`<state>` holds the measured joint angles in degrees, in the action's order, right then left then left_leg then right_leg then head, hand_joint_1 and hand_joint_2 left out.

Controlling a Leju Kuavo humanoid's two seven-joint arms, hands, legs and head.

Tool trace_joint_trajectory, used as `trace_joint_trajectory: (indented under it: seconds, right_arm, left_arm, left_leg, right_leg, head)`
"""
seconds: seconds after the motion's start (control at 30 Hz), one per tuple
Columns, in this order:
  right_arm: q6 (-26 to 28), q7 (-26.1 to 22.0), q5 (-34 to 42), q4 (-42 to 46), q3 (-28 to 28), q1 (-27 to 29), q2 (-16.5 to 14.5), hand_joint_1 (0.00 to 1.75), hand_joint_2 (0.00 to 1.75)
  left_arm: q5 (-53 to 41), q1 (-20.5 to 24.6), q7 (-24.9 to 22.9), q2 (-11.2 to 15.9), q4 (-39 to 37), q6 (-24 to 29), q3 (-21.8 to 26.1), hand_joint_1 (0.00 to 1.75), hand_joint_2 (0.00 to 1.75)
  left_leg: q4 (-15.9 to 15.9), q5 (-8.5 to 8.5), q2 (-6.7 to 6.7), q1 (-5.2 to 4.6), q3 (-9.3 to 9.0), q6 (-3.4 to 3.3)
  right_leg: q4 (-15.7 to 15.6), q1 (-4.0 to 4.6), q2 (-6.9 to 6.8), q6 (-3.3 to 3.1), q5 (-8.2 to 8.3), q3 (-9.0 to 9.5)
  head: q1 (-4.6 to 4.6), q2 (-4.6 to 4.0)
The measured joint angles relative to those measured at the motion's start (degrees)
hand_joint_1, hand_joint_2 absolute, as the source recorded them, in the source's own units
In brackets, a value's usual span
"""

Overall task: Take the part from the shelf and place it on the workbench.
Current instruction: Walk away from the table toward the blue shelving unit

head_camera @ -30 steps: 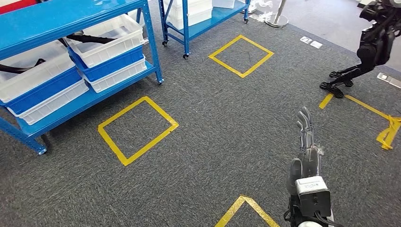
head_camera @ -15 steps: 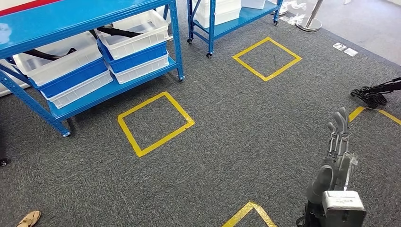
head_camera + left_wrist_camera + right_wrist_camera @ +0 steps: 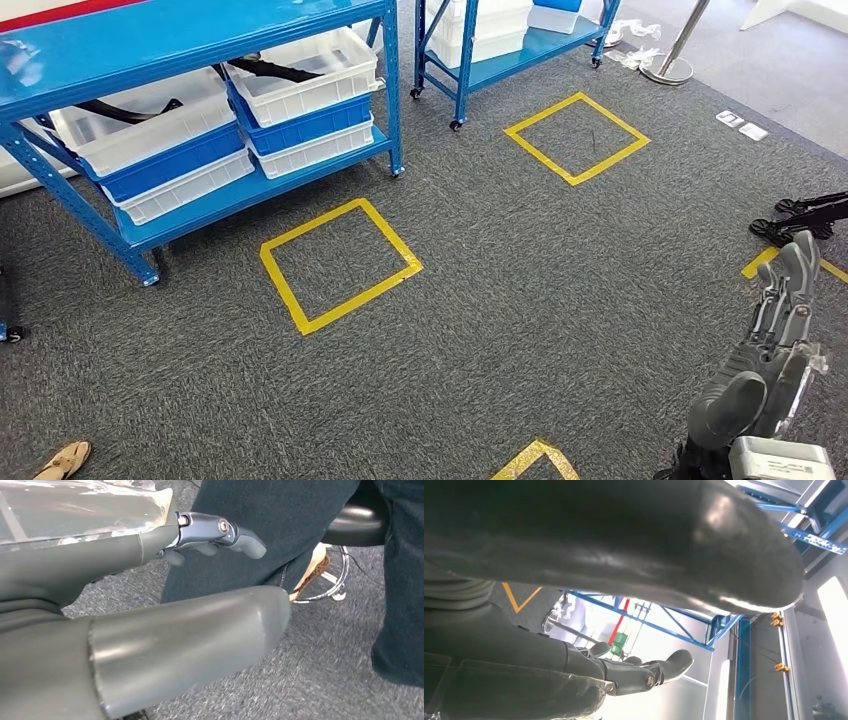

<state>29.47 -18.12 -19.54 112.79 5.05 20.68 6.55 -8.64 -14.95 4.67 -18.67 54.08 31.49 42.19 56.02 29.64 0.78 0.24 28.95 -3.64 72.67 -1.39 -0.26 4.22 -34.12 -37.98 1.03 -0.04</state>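
A blue shelf (image 3: 200,30) stands at the upper left of the head view. Its lower level carries white and blue bins (image 3: 300,85). Long black parts lie in the top bins, one (image 3: 270,68) in the right bin and another (image 3: 120,108) in the left bin. My right hand (image 3: 775,340) hangs at the lower right over the carpet, far from the shelf, fingers stretched out and holding nothing. The right wrist view shows the right hand (image 3: 624,672) with fingers apart. My left hand (image 3: 150,580) also has fingers extended and holds nothing.
A second blue shelf (image 3: 500,50) with white bins stands farther back. Yellow tape squares (image 3: 340,262) (image 3: 577,137) mark the grey carpet. A stanchion base (image 3: 670,70) and black equipment (image 3: 810,215) lie to the right. A person's dark trousers (image 3: 280,525) are beside my left hand.
The whole head picture has shifted: the camera turned, so the shelf and tape squares sit farther right and lower. My right hand now appears nearer the picture's right edge, still holding nothing.
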Motion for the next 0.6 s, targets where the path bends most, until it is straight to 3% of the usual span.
trace_joint_trajectory:
  seconds: [0.03,0.1,0.13,0.17,0.23,0.3,0.37,0.4,0.47,0.53,0.57,0.6]
  right_arm:
    - [-0.04,0.01,-0.13,0.15,-0.30,0.10,-0.15,0.00,0.00]
    - [-0.15,-0.01,-0.37,0.57,-0.88,0.41,-0.39,0.00,0.00]
    - [-0.30,-0.03,-0.46,0.75,-1.11,0.58,-0.51,0.00,0.00]
    - [-0.52,-0.08,-0.54,0.90,-1.33,0.75,-0.61,0.00,0.00]
    - [-1.14,-0.31,-0.54,1.19,-1.75,0.91,-0.83,0.00,0.00]
    - [-1.66,-0.51,-0.48,1.56,-2.13,0.82,-1.03,0.00,0.00]
    - [-1.97,-0.57,-0.44,1.79,-2.29,0.60,-1.20,0.00,0.00]
    - [-2.04,-0.58,-0.36,1.84,-2.34,0.50,-1.28,0.00,0.00]
    - [-2.10,-0.61,0.00,1.83,-2.37,0.29,-1.37,0.00,0.00]
    - [-2.10,-0.61,0.33,1.79,-2.37,-0.02,-1.37,0.00,0.00]
    - [-2.10,-0.61,0.40,1.76,-2.37,-0.20,-1.35,0.00,0.00]
    - [-2.09,-0.61,0.43,1.71,-2.37,-0.33,-1.34,0.00,0.00]
  left_arm:
    - [-0.32,0.15,0.15,0.00,-0.29,-0.17,0.58,0.00,0.00]
    - [-0.78,0.27,0.20,0.02,-0.70,-0.35,1.47,0.00,0.00]
    - [-1.09,0.38,0.10,0.03,-0.86,-0.41,1.86,0.00,0.00]
    - [-1.51,0.59,0.02,0.05,-1.03,-0.50,2.32,0.00,0.00]
    - [-2.91,1.74,0.22,0.17,-2.14,-0.91,3.67,0.00,0.00]
    - [-4.21,3.49,0.93,0.43,-4.20,-1.44,5.64,0.00,0.00]
    - [-4.82,4.84,1.58,0.64,-6.29,-1.70,7.49,0.00,0.00]
    - [-5.03,5.24,1.86,0.70,-7.22,-1.73,8.31,0.00,0.00]
    - [-5.55,5.96,2.40,0.97,-9.24,-1.73,10.07,0.00,0.00]
    - [-6.12,6.92,3.21,1.82,-11.96,-1.79,11.94,0.00,0.00]
    - [-6.30,7.38,3.59,2.34,-13.29,-1.86,12.72,0.00,0.00]
    - [-6.48,7.69,3.90,2.95,-14.43,-1.91,13.39,0.00,0.00]
  left_leg:
    - [0.03,0.40,0.11,0.11,-0.60,0.29]
    - [0.08,1.46,0.30,0.38,-2.13,1.13]
    - [0.11,2.03,0.37,0.45,-2.75,1.65]
    - [0.09,2.57,0.40,0.44,-3.14,2.15]
    - [0.30,3.08,0.39,0.39,-3.84,2.91]
    - [3.07,2.20,0.17,0.50,-2.96,3.41]
    - [9.96,1.04,-0.21,0.61,1.44,3.84]
    - [13.80,1.42,-0.34,0.63,4.36,4.03]
    - [18.18,4.90,-0.37,0.60,9.85,4.20]
    - [17.06,7.72,-0.38,0.45,13.11,3.87]
    - [14.67,6.94,-0.40,0.27,13.85,3.36]
    - [11.46,3.55,-0.44,-0.09,14.15,2.49]
  right_leg:
    - [-1.75,-0.12,0.01,0.81,1.34,0.40]
    - [-9.07,-0.48,0.02,2.26,5.33,3.20]
    - [-12.12,-0.51,-0.02,2.14,6.30,4.37]
    - [-13.90,-0.38,-0.03,1.49,6.72,5.20]
    - [-14.39,-0.08,-0.09,-0.66,5.84,5.69]
    - [-14.52,-0.24,-0.13,-2.08,5.26,6.90]
    - [-14.74,-0.37,-0.24,-3.21,4.21,8.56]
    - [-14.82,-0.33,-0.27,-3.59,3.57,9.27]
    - [-15.06,-0.20,-0.13,-3.86,2.14,10.94]
    - [-15.52,-0.03,0.01,-3.89,0.42,13.19]
    - [-15.80,0.11,0.03,-3.88,-0.54,14.52]
    - [-16.07,0.08,0.06,-3.88,-1.51,15.68]
  head:
    - [-0.01,0.00]
    - [0.02,-0.01]
    - [0.06,-0.01]
    - [0.07,-0.01]
    - [0.04,-0.01]
    - [-0.06,0.01]
    - [-0.14,0.01]
    - [-0.15,0.00]
    - [-0.18,0.00]
    - [-0.18,0.00]
    - [-0.17,0.00]
    - [-0.15,0.00]
